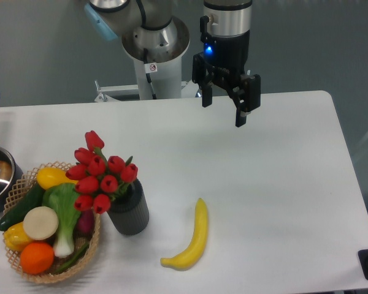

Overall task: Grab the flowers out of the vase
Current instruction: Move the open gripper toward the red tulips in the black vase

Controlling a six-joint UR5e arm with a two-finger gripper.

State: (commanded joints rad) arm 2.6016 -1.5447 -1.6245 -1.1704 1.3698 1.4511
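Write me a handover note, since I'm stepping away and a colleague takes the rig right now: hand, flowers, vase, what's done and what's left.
Hand: open, empty, up over the far middle of the table, away from the job's things.
Flowers: red tulips in the vase, leaning toward the basket.
Vase: upright near the front left, beside the basket; a banana lies to its right.
Done: nothing yet.
Left: bring the hand over, grip the bunch, lift it out of the vase.

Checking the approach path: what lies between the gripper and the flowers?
Only bare white table between the gripper and the flowers in the camera view.
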